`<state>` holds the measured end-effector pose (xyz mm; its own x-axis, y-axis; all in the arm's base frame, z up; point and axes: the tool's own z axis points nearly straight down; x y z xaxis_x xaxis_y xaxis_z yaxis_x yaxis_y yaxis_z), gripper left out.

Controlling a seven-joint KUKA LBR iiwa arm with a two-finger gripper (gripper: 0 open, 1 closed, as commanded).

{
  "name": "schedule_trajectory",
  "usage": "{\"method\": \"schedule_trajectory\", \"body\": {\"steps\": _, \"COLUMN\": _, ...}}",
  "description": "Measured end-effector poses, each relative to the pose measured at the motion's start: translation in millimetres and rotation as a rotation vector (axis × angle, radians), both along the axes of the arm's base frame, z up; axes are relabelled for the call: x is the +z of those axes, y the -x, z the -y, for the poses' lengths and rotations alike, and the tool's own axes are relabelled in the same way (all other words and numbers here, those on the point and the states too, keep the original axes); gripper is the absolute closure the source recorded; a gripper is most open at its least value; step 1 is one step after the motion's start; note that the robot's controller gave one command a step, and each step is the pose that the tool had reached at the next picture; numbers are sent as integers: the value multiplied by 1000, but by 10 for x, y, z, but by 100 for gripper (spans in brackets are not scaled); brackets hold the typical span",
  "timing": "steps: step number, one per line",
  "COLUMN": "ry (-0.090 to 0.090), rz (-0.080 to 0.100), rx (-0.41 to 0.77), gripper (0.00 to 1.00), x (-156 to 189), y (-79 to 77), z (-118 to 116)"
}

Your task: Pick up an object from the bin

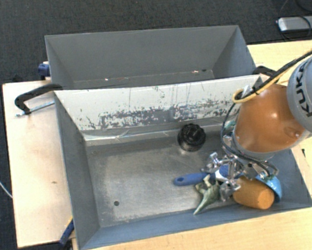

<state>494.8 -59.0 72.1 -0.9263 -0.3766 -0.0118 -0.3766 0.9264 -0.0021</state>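
hand (226, 171) sits low in the bin's (128, 175) near right corner, likely because things cluster there: over a green toy (208, 196) and blue handle (187, 179), beside a brown cylinder (253, 195). apart or together: cannot tell.

A small heap lies in the near right corner of the bin (122, 176), under the end effector (224, 171). Nearest to it is a blue handle (187, 179), lying flat and pointing left across the floor. Just beside it a green pointed toy (207, 197) slants toward the near wall. An orange cylinder (254, 195) lies on its side to the right, touching a blue piece (274, 184). A black round knob (191, 136) sits well apart by the far wall.
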Motion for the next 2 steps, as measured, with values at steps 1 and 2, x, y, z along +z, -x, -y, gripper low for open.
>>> {"method": "schedule_trajectory", "body": {"steps": 1, "ry": 2, "rz": -3, "rx": 0, "gripper": 100, "x": 554, "y": -17, "z": -9}}
{"method": "schedule_trajectory", "body": {"steps": 2, "ry": 1, "rz": -6, "rx": -2, "gripper": 100, "x": 611, "y": -29, "z": -17}}
